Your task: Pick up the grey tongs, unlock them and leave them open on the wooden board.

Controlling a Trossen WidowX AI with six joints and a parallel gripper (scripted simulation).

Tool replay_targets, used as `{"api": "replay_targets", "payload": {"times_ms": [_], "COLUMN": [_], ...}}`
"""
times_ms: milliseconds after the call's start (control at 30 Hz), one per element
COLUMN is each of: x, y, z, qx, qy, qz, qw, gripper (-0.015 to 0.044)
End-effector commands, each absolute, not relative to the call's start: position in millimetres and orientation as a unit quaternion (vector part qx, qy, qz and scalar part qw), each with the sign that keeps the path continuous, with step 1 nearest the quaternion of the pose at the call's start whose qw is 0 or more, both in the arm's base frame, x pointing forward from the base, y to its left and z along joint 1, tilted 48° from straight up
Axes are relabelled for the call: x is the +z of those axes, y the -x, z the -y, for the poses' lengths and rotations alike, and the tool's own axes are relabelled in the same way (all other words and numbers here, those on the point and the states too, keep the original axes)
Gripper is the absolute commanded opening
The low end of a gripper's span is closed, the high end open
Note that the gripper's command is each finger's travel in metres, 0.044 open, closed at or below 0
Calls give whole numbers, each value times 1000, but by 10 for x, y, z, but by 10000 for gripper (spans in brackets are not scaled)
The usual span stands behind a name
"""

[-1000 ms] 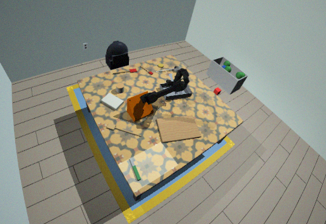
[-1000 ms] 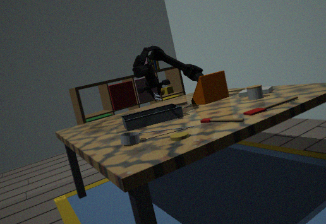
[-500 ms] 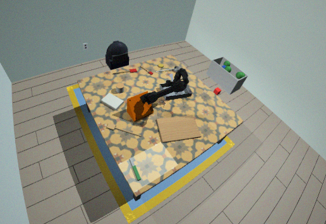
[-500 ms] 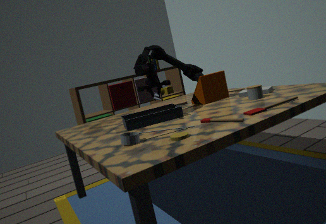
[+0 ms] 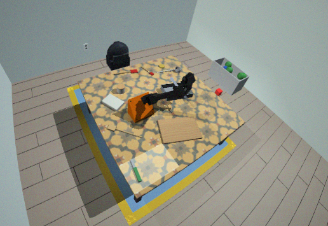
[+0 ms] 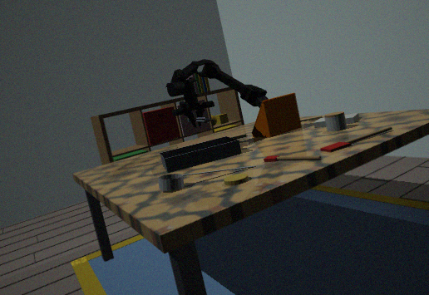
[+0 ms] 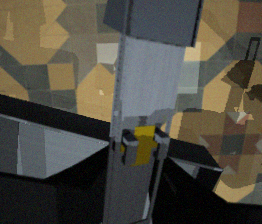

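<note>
The grey tongs (image 5: pixel 173 81) (image 6: pixel 200 120) (image 7: pixel 149 75) are held above the roasting tin, clear of its rim. My gripper (image 6: pixel 196 120) (image 7: pixel 134 151) is shut on them, one black finger on each side, by the yellow piece. Their arms look close together in the wrist view; whether the lock is released cannot be told. In the top view my arm hides the fingers. The black-sided roasting tin (image 5: pixel 165 86) (image 6: pixel 201 155) stands on the table under my hand. The wooden board (image 5: pixel 179 130) lies flat in front of the tin in the top view.
An orange wedge-shaped block (image 5: pixel 136 110) (image 6: pixel 282 115) stands beside my arm's base. A white block (image 5: pixel 113 102) and a cup (image 5: pixel 121 90) (image 6: pixel 335 121) are beyond it. A flat wooden utensil (image 5: pixel 127 131) lies left of the board, and a green-handled tool (image 5: pixel 136 174) near the front corner.
</note>
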State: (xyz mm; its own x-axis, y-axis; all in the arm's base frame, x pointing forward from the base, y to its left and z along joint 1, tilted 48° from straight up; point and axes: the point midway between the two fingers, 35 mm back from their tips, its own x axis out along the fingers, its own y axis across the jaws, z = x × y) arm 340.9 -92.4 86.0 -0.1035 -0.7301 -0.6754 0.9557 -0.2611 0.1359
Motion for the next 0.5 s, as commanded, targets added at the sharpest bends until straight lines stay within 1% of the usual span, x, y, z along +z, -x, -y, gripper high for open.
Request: {"api": "replay_targets", "payload": {"times_ms": [0,467], "x": [1090,1823], "y": [-3368,-3001], "z": [1009,1320], "qx": [-712,-670], "qy": [-304,-195], "qz": [-201,-314], "qw": [600,644], "gripper": [-150,-150]}}
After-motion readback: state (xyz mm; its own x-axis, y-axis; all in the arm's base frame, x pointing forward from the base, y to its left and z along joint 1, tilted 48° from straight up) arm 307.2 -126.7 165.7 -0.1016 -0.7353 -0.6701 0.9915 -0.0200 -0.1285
